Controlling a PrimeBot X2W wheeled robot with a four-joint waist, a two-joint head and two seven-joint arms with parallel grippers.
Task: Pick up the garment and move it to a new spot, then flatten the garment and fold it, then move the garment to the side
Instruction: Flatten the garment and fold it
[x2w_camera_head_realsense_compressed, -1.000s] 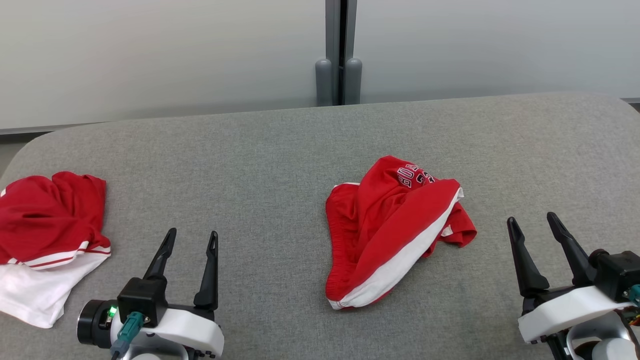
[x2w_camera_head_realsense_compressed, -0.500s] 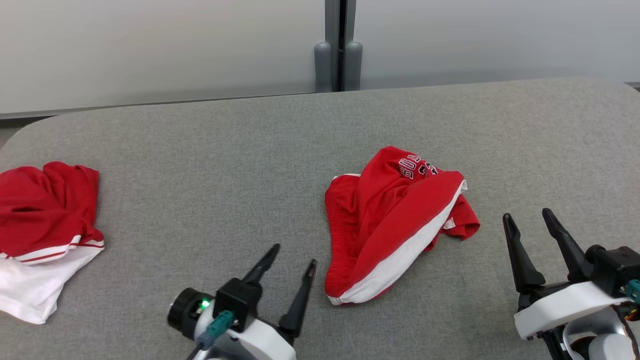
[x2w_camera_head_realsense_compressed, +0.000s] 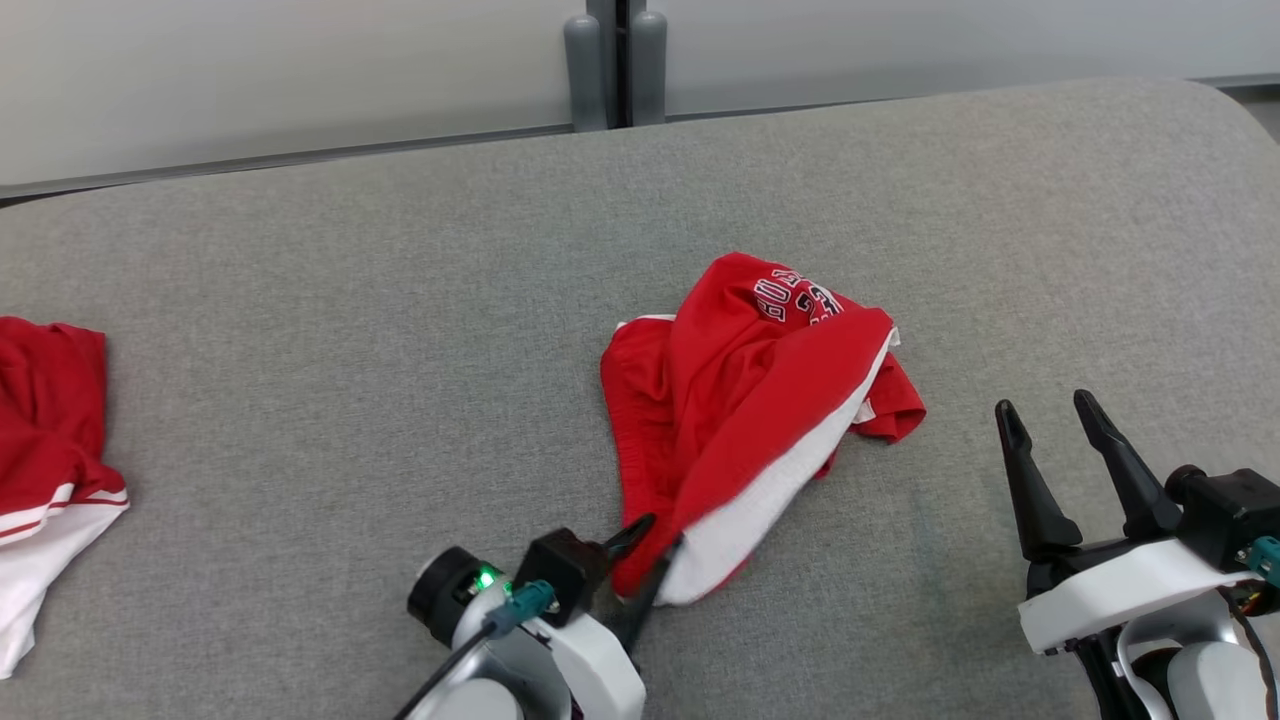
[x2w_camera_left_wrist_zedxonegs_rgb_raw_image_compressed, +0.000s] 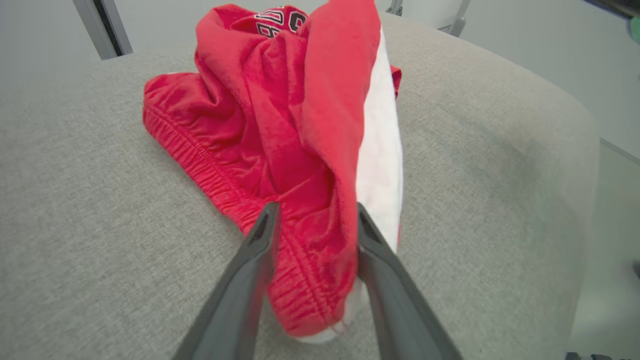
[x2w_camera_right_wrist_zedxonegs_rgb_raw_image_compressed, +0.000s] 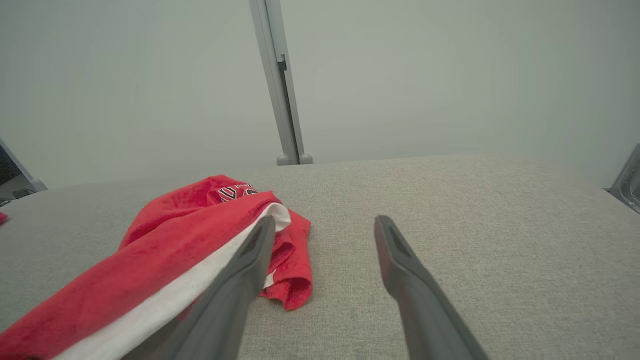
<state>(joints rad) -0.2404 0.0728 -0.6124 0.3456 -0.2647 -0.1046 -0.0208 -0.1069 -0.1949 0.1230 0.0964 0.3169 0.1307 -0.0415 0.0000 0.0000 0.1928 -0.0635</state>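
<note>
You're looking down at a grey padded table (x2w_camera_head_realsense_compressed: 350, 300) w/ crumpled red shorts (x2w_camera_head_realsense_compressed: 745, 400) lying about mid-table. The heap's long axis is running from its near end, by the robot, up and away to the right, w/ a white side stripe (x2w_camera_head_realsense_compressed: 760, 500) following that line and white lettering at the far end.

The left gripper (x2w_camera_head_realsense_compressed: 662, 533) is sitting right at that near end. In the left wrist view its two dark fingers are straddling the bunched corner where the elastic waistband (x2w_camera_left_wrist_zedxonegs_rgb_raw_image_compressed: 200, 160) meets the stripe. Cloth is filling the narrowed gap, but you can't tell whether it's pinched firmly yet.

The right gripper (x2w_camera_head_realsense_compressed: 1045, 405) is hovering w/ fingers spread wide and holding nothing, to the right of the shorts and apart from them, so the left arm is clearly the nearer one. My read: any lift is going to trail the cloth away from the left fingers along that axis.

A 2nd red-and-white garment (x2w_camera_head_realsense_compressed: 40, 420) is lying at the table's far left, well apart.
</note>
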